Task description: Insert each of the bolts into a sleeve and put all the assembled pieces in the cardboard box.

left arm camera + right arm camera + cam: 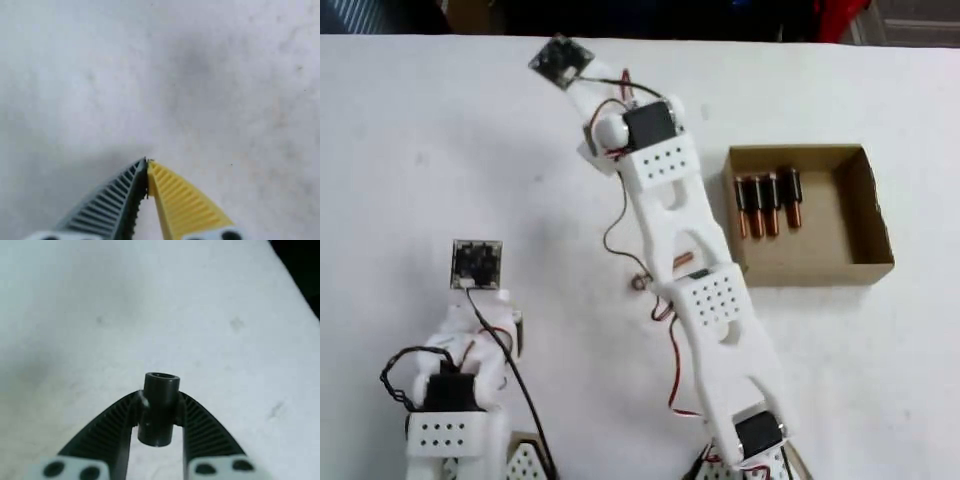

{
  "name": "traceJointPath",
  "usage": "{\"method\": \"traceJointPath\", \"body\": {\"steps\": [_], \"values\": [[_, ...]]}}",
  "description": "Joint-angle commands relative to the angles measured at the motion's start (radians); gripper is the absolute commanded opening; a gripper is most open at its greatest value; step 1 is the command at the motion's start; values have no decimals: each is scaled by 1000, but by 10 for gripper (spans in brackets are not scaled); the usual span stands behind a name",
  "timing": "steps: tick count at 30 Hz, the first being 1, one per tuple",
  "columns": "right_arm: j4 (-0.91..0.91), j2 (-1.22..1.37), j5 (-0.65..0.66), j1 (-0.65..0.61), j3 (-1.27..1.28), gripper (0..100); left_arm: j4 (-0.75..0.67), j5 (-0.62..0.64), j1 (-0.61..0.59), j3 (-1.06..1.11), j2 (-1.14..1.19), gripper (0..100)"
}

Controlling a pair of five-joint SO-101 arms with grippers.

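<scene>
No text, label or number can be read. The cardboard box (830, 225) and the tabletop (420, 130) show plain surfaces.

The worktop (420, 150) was plain white, faintly smudged with grey; the cardboard box (868, 215) was brown; the assembled pieces (767, 203) in it were black at one end and copper-coloured at the other; the left arm (450, 425) and the right arm (715, 305) were white with black motor blocks, grids of small round holes in their shells, and red and black wires; the left end effector (146, 165) had one grey finger (112, 205) and one yellow finger (180, 200), both patterned with fine ridges; the right end effector (159, 397) had black ridged fingers (107, 430); the sleeve (161, 385) between them was black.
</scene>
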Motion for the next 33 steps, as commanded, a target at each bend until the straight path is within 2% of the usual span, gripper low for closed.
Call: {"method": "traceJointPath", "body": {"steps": [1,8,12,18,33], "values": [[28,-159,-9,-4,-38,17,-26,-6,1,-3,-8,23],[33,-328,-11,-12,-38,17,-37,-6,1,-2,-8,23],[33,-406,-77,-15,-37,17,-48,-6,1,0,-8,23],[33,-501,-84,-13,-17,17,-49,-6,1,0,-8,23],[28,-1055,-87,-13,663,17,-41,-6,1,0,-8,24]]}}
